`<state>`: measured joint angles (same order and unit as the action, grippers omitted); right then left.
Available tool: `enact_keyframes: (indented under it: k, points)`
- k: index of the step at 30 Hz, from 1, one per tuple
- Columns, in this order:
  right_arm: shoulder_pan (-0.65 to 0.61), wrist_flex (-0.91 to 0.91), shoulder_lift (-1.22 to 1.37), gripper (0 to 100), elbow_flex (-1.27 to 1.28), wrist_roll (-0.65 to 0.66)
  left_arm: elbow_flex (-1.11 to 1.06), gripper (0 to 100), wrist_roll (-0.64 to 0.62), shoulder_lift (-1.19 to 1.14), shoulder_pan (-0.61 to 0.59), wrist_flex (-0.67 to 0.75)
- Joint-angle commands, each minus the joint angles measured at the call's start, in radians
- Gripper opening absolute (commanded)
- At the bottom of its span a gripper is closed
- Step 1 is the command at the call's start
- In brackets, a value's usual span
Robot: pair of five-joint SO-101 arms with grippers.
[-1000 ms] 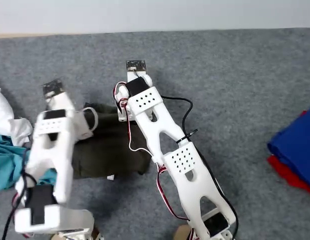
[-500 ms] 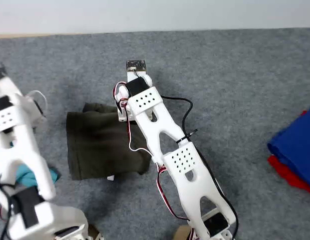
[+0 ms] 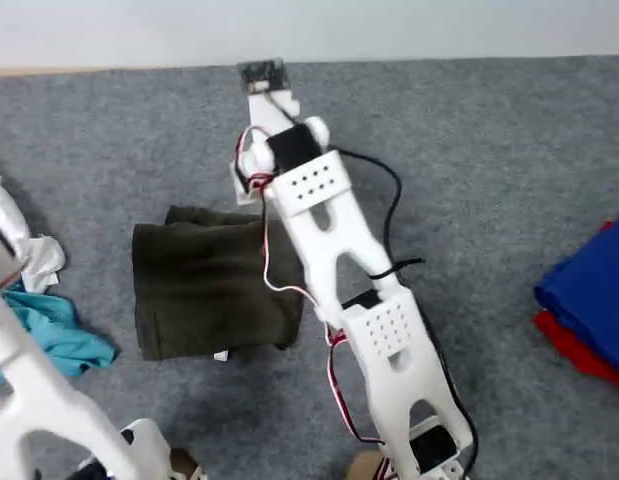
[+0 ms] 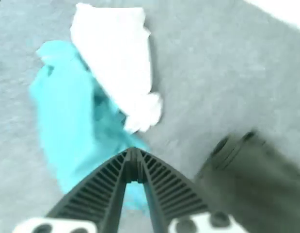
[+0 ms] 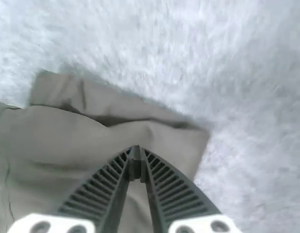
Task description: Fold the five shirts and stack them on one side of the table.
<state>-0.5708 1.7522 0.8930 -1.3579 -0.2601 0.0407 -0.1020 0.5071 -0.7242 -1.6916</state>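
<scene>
I saw the grey desk (image 3: 489,150) carrying a folded olive shirt (image 3: 204,290) left of centre. At the far left edge a crumpled white shirt (image 3: 44,265) touched a teal shirt (image 3: 54,335) lying nearer. At the right edge, well apart, a blue shirt (image 3: 589,285) lay over a red shirt (image 3: 574,350).

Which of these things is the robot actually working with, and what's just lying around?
Part of the job:
olive shirt, folded
teal shirt, crumpled
white shirt, crumpled
blue shirt stacked with red shirt

Not part of it:
grey table cover
</scene>
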Motion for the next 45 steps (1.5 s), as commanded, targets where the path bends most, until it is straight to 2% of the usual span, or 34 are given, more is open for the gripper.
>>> enact_keyframes:
  k: [1, 4, 9, 13, 15, 20, 30, 37, 45]
  points:
    - [0.015, 0.041, -0.159, 1.0, 0.014, 0.083, 0.001, 0, 0.178, 0.068, -0.094, -0.058]
    - [0.016, 0.041, -0.246, 1.0, 0.153, 0.201, -0.102, 0, 0.245, 0.103, -0.19, -0.055]
    - [0.028, 0.031, -0.349, 1.5, 0.411, 0.499, -0.3, 0, 0.391, 0.195, -0.311, -0.054]
    - [0.044, 0.028, -0.317, 1.9, 0.482, 0.684, -0.403, 0, 0.466, 0.319, -0.347, -0.054]
    - [0.051, 0.028, -0.266, 5.5, 0.486, 0.743, -0.456, 0, 0.474, 0.4, -0.342, -0.054]
    - [0.053, 0.024, -0.15, 22.4, 0.483, 0.908, -0.579, 0, 0.5, 0.623, -0.341, -0.054]
    - [0.028, -0.053, -0.051, 23.5, 0.379, 1.054, -0.74, 0, 0.529, 1.069, -0.347, 0.006]
    - [0.021, -0.096, 0.001, 23.5, 0.288, 1.068, -0.917, 0, 0.526, 1.298, -0.348, 0.057]
    - [0.004, -0.143, 0.073, 23.5, 0.276, 1.069, -0.943, 0, 0.526, 1.309, -0.348, 0.06]
